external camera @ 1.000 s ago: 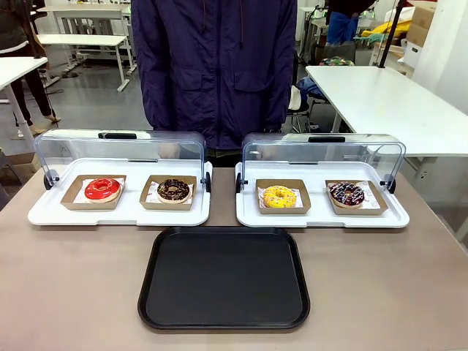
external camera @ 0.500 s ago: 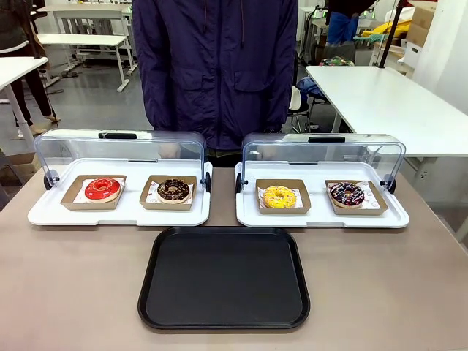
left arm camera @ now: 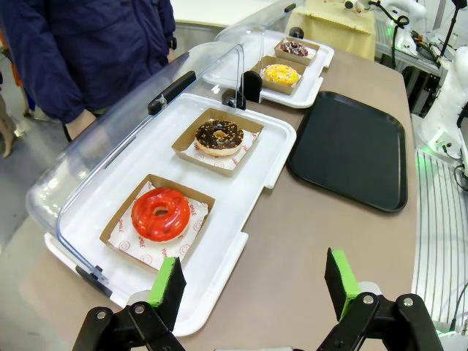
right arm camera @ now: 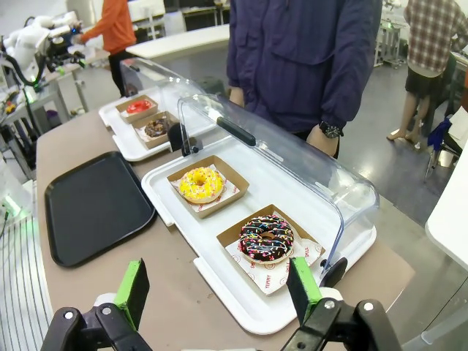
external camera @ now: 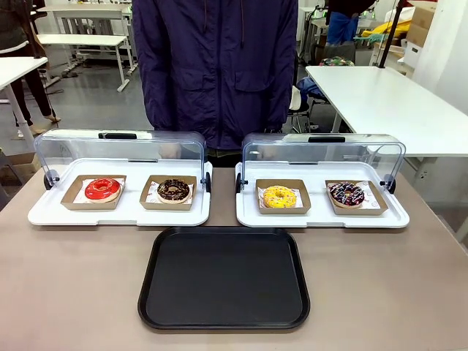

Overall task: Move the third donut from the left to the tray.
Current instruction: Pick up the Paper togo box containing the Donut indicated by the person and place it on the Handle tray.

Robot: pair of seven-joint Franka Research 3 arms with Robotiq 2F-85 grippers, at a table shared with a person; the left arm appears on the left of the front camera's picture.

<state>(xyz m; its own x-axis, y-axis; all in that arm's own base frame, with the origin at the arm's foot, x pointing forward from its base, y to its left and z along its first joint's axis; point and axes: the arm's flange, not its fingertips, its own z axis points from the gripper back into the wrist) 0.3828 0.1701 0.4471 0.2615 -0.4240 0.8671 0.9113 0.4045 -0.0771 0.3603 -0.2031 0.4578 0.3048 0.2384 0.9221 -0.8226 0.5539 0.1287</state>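
Observation:
The third donut from the left (external camera: 278,197) has yellow icing and sits in a brown cardboard holder on the right white display tray (external camera: 322,218); I also see this donut (right arm camera: 201,184) in the right wrist view and, far off, the same donut (left arm camera: 281,74) in the left wrist view. The black tray (external camera: 224,278) lies bare on the table in front of both displays. My left gripper (left arm camera: 252,281) hangs open over the table's left end, near the red-iced donut (left arm camera: 160,213). My right gripper (right arm camera: 219,289) is open near the sprinkled chocolate donut (right arm camera: 266,238).
A left white display tray (external camera: 117,213) holds the red donut (external camera: 102,189) and a chocolate donut (external camera: 173,190). Clear domed lids (external camera: 121,150) stand raised at the back of both displays. A person in a dark blue jacket (external camera: 216,69) stands at the far side.

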